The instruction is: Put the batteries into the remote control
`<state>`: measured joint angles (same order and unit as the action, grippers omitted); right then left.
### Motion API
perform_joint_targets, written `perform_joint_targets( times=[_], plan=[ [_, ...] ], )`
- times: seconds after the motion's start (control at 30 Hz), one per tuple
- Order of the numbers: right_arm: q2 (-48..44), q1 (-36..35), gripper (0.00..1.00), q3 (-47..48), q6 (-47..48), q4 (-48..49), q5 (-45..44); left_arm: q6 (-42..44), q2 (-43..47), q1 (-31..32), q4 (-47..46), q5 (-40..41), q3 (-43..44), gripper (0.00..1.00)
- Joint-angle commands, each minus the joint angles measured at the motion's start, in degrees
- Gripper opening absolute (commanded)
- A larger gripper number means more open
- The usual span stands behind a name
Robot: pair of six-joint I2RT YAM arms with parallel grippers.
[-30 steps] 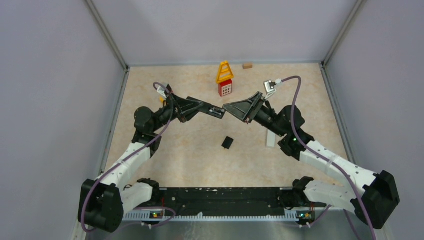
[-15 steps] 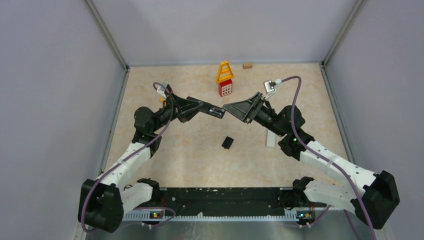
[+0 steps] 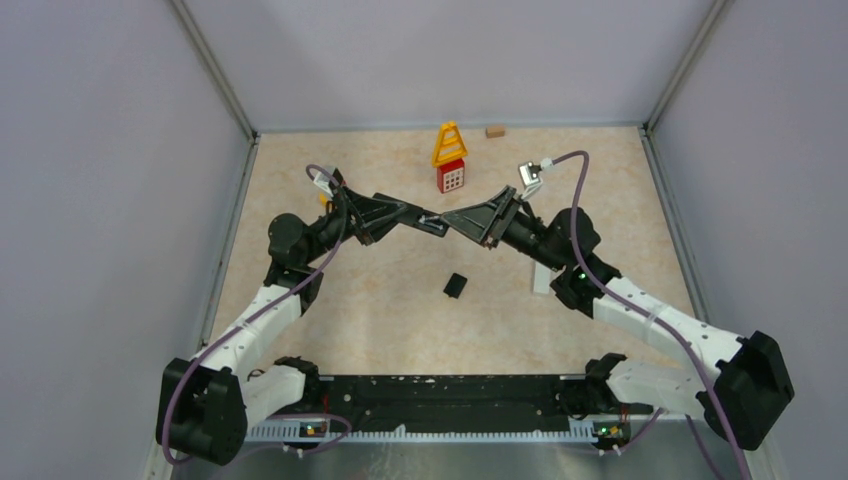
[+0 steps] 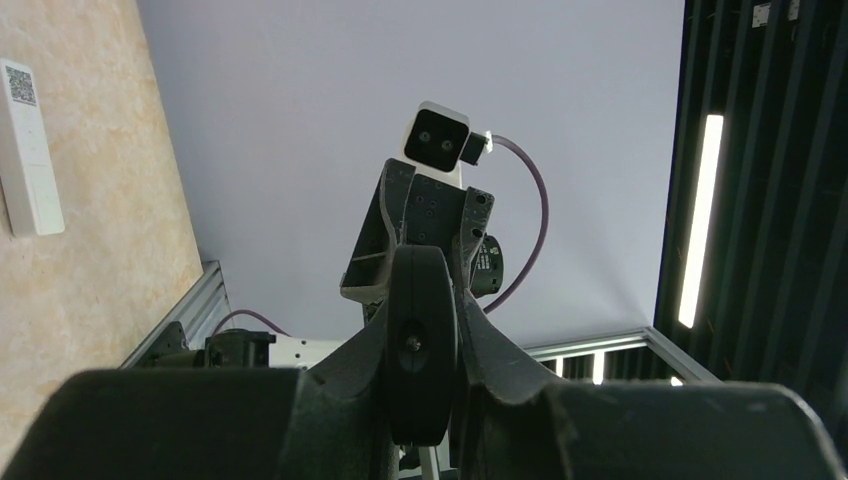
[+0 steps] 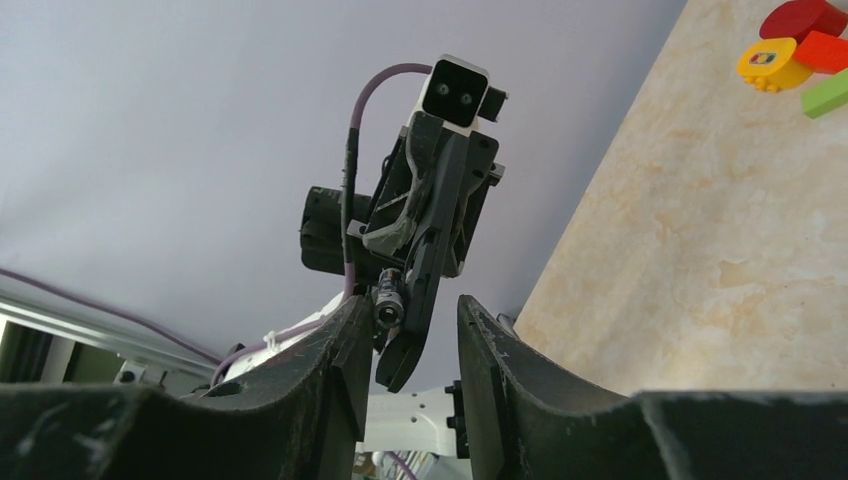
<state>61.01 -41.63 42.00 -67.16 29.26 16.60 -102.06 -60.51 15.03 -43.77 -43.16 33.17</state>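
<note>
My left gripper (image 3: 408, 214) is shut on a black remote control (image 3: 432, 222), held above the table with its free end pointing right. In the left wrist view the remote control (image 4: 420, 300) shows end-on, clamped in the left gripper (image 4: 420, 345). My right gripper (image 3: 455, 219) faces it from the right. In the right wrist view the right gripper (image 5: 414, 308) stands open around the remote control's tip (image 5: 415, 335). A small dark, silvery battery (image 5: 388, 300) lies along the remote control's side, close to the left fingertip (image 5: 352, 330). A gap shows beside the right fingertip.
A small black flat piece (image 3: 455, 285) lies on the table below the grippers. A white remote (image 3: 541, 279) lies half under the right arm, also the white remote (image 4: 28, 150). A red and yellow toy (image 3: 449, 158) and a wooden block (image 3: 494, 131) stand at the back. Coloured toy pieces (image 5: 790, 50) lie near the left arm.
My right gripper has moved left, up to the remote control's free end, and its jaws have narrowed. The left arm and the remote control have stayed still.
</note>
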Motion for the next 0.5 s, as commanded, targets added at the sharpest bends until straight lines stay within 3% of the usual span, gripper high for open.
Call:
perform_joint_targets(
  times=[0.0, 0.23, 0.47],
  plan=[
    [1.1, -0.3, 0.37, 0.8, -0.3, 2.4, 0.7, 0.4, 1.1, -0.3, -4.6, -0.4, 0.7, 0.0],
    [2.2, -0.5, 0.37, 1.2, -0.6, 2.1, 0.8, 2.1, 1.7, -0.3, -3.3, -0.8, 1.4, 0.0],
    [0.3, -0.7, 0.59, 0.5, 0.8, 2.3, -0.4, 7.9, 2.4, -0.3, 4.3, 0.6, 2.0, 0.0]
  ],
)
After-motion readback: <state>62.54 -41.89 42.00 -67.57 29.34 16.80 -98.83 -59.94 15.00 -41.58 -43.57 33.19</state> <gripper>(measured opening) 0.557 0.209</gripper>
